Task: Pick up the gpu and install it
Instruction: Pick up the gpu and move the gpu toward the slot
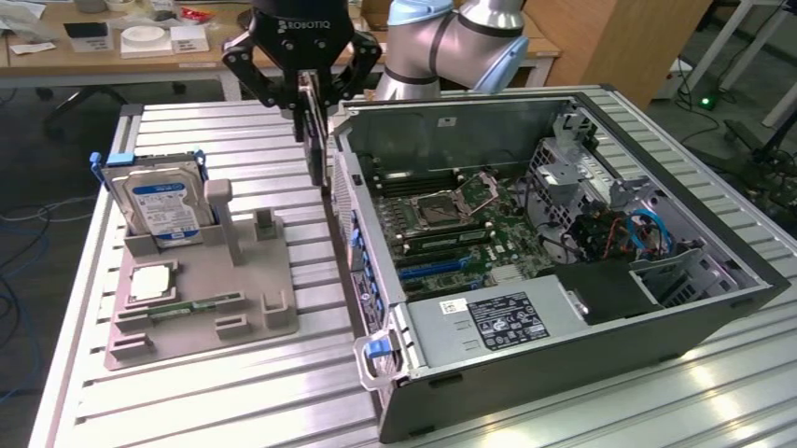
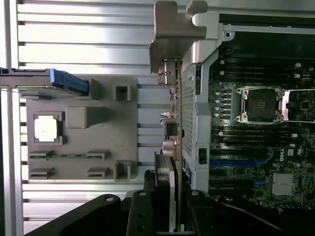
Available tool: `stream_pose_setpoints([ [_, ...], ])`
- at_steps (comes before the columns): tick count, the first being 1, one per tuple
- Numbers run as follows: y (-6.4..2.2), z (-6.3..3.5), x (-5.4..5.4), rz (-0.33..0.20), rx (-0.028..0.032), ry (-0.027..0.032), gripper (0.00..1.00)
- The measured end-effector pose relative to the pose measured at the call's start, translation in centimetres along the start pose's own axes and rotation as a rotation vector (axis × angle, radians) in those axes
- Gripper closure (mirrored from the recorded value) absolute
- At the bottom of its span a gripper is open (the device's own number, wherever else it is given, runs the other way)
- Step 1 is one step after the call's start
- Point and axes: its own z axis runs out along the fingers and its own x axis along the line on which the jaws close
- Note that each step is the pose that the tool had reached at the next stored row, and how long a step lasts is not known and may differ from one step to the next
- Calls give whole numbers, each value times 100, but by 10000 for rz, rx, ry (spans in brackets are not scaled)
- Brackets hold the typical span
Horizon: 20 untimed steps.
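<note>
My gripper (image 1: pixel 312 101) is shut on the gpu (image 1: pixel 319 154), a thin dark card that hangs upright and edge-on below the fingers. The card is in the air over the gap between the grey parts holder (image 1: pixel 268 322) and the near wall of the open computer case (image 1: pixel 386 308). In the wrist view the gpu (image 2: pixel 173 123) runs as a narrow strip alongside the case wall. Its silvery bracket (image 2: pixel 172 34) is at the far end, and my gripper (image 2: pixel 170 209) clamps the other end. The motherboard (image 1: pixel 464 224) with blue slots (image 1: pixel 436 266) lies inside the case.
The grey holder carries an upright silver hard drive (image 1: pixel 156 201) with a blue-white label, a square processor (image 1: pixel 149 282) and a green memory stick (image 1: pixel 193 305). The case's power supply (image 1: pixel 498 322) and drive cage (image 1: pixel 585 177) stand inside it. A cluttered desk (image 1: pixel 137 47) is behind the ribbed metal table (image 1: pixel 249 392).
</note>
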Motion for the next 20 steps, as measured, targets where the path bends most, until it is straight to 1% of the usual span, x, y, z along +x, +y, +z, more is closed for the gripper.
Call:
stream_pose_setpoints([
  [20,1,6,-247,0,0,0,72],
])
